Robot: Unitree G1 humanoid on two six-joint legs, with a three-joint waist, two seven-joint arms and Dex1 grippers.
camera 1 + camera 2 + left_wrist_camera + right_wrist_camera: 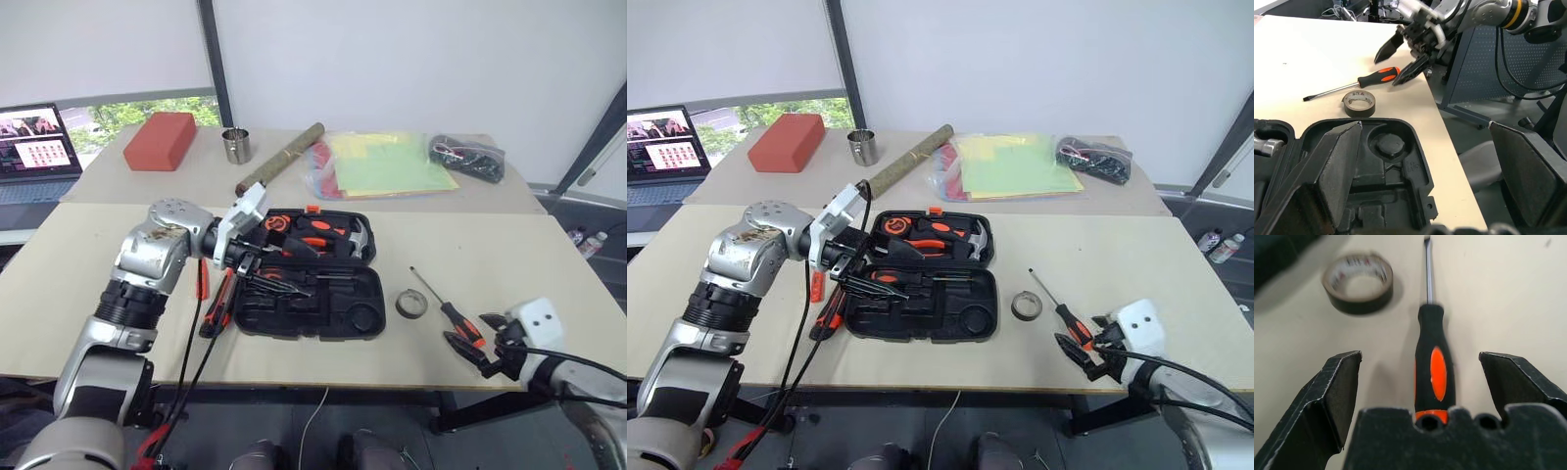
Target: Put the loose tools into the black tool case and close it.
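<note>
From the head camera, the black tool case (309,274) lies open on the table (490,245), the left hand (257,262) hovering empty over its near-left slots. A screwdriver (446,305) and tape roll (411,303) rest to its right. The left wrist view shows wide-spread fingers (1337,161) above the case. The right wrist view shows the right hand (1432,382) open, straddling the screwdriver handle without gripping.
</note>
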